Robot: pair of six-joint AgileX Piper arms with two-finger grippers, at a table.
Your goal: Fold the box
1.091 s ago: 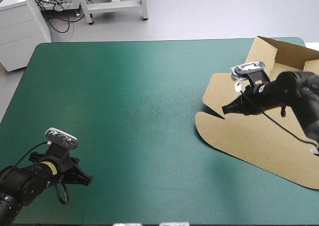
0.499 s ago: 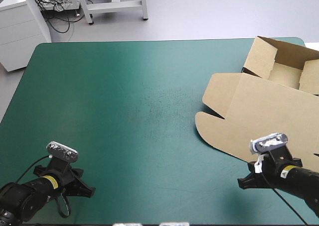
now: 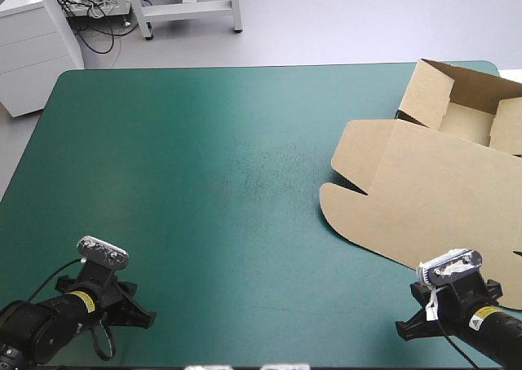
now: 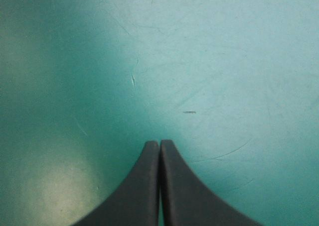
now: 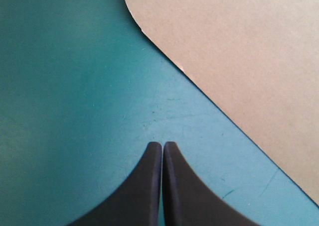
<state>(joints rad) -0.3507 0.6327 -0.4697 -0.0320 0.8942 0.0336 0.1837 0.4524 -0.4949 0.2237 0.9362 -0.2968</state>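
The brown box [image 3: 432, 195] lies at the table's right side as an open tray, its walls raised at the far right corner and its lid flat toward the front. My right gripper [image 3: 402, 331] is shut and empty near the front right edge, just clear of the lid's front edge. In the right wrist view its fingertips [image 5: 162, 145] meet over teal-green cover, with the lid's rounded corner [image 5: 239, 52] ahead and to one side. My left gripper [image 3: 148, 319] rests low at the front left, shut. Bare cover lies ahead of it in the left wrist view [image 4: 159, 144].
The teal-green table [image 3: 204, 166] stretches wide between the two arms. The box's raised walls [image 3: 457, 89] stand by the table's far right corner.
My right arm has drawn back from over the box to the table's front right edge and come down low. My left arm has sunk slightly toward the front edge.
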